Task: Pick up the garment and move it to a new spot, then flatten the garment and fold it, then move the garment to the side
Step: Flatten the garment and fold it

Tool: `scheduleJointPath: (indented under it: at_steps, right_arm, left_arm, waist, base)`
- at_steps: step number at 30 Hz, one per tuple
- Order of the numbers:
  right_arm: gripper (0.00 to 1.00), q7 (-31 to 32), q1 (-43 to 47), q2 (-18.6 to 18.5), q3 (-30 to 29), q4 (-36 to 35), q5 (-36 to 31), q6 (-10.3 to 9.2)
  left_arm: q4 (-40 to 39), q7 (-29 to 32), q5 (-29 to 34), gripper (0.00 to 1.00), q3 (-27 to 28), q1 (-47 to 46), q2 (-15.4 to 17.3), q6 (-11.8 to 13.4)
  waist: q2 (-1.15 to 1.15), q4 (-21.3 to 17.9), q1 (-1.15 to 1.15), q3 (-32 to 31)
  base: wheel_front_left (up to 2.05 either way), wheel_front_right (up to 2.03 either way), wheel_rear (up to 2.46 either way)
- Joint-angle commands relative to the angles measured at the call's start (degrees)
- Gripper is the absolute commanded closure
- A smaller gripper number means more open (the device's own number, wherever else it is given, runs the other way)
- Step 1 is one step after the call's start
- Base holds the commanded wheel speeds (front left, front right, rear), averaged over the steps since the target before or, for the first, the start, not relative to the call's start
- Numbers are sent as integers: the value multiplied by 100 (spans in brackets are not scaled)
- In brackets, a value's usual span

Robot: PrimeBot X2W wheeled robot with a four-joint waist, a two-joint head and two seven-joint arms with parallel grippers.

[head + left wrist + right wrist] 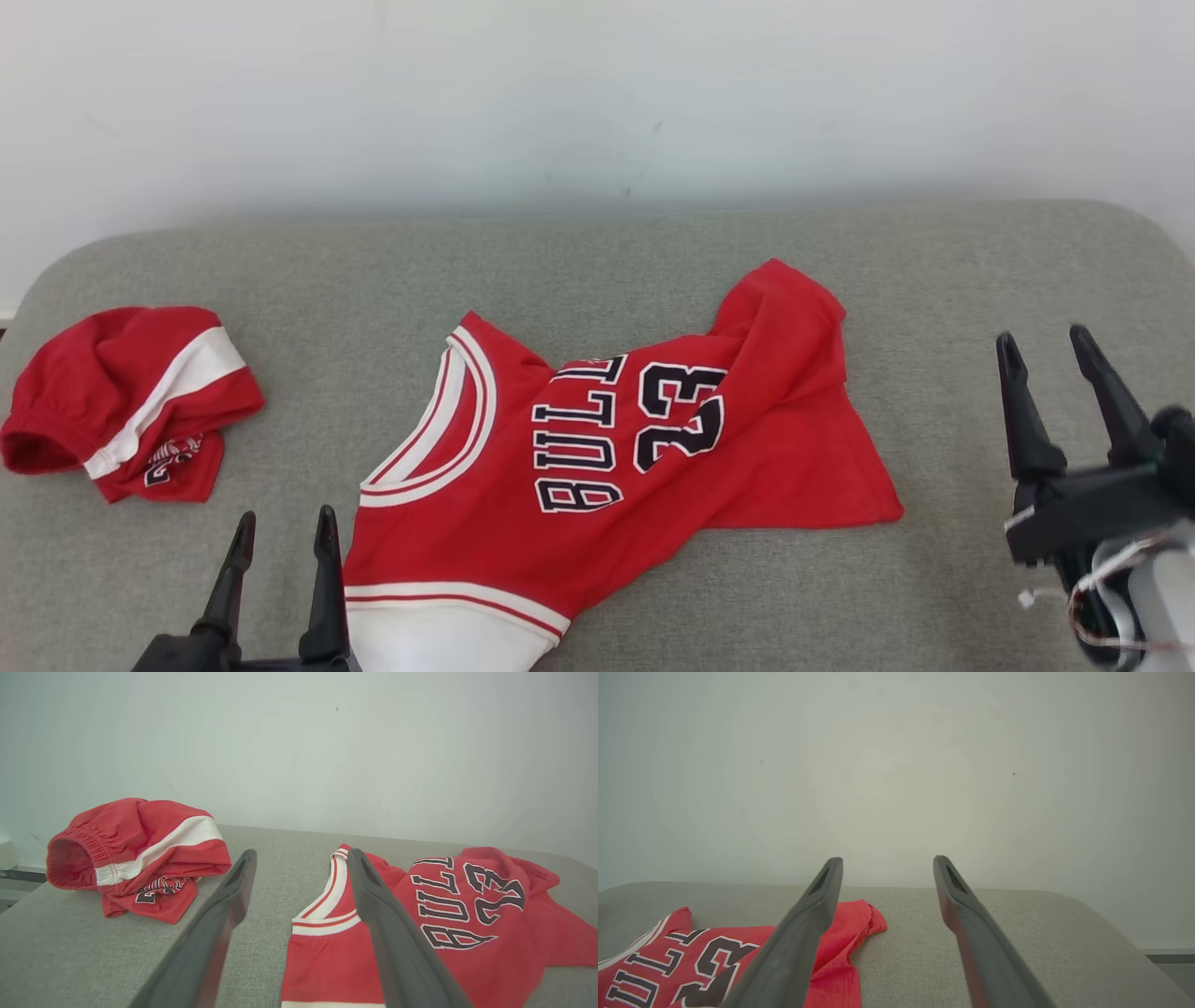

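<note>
The garment (597,457) is a red basketball jersey with white trim and black lettering, lying loosely spread and creased on the grey cushion, neck toward the left. It also appears in the left wrist view as the jersey (467,914) and in the right wrist view as the jersey (691,956). My left gripper (285,532) stands open at the lower left, just beside the jersey's white-banded edge, holding nothing. My right gripper (1046,341) is open at the right, raised clear of the jersey's hem, with nothing between its fingers.
A bundled pair of red shorts (131,401) with a white stripe lies at the cushion's far left. The grey cushion (980,271) has rounded corners and ends at a pale wall (597,93) behind.
</note>
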Motion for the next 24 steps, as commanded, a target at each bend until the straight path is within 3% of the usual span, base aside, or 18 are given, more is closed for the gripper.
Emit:
scheduleJointPath:
  at_steps: [1, 12, 24]
  right_arm:
    - [0, -4, 210, 78, -89, -134, -67, -13]
    - [0, -5, 1655, 834, -672, -1161, -531, -13]
    - [0, -5, 2238, 1165, -831, -1482, -892, -14]
  left_arm:
    - [-33, -19, 20, 0, 21, 88, 5, -6]
    - [33, -19, 293, 0, 85, 216, 4, 105]
    - [83, -19, 462, 0, 99, 280, 4, 141]
  waist:
    - [0, -110, 1, -101]
    - [0, -192, 1, -209]
    - [0, -66, 1, -274]
  base:
    - [0, 0, 0]
    - [0, 0, 0]
    - [0, 0, 0]
